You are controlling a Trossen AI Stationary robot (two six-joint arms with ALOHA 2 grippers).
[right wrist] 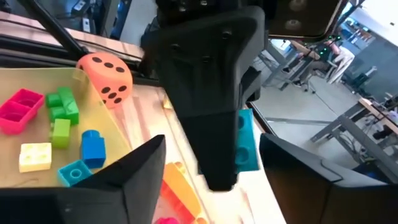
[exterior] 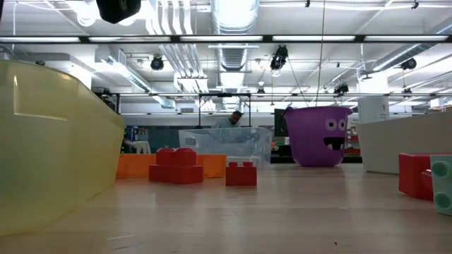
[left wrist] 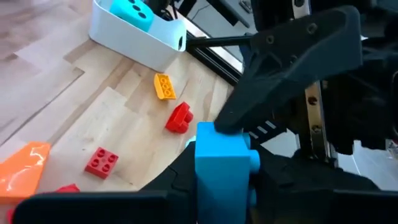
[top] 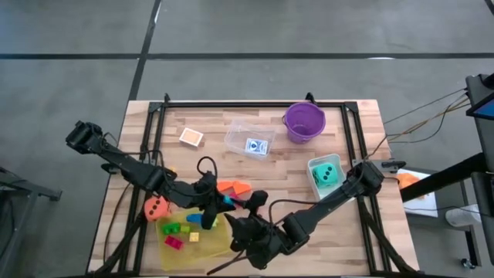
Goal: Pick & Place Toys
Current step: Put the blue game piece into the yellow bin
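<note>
While left tool (left wrist: 224, 186) clamps blue brick (left wrist: 222, 163) — reaching over yellow tray (top: 224, 241) | right tool (right wrist: 211, 186) apart

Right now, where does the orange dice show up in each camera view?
High view: orange die at lower left, at the yellow tray's far left corner.
Low view: not visible.
Left wrist view: not in it.
Right wrist view: upper left, just past the tray's edge.
Shared landmark: the yellow tray holding small bricks, seen in the high and right wrist views.
</note>
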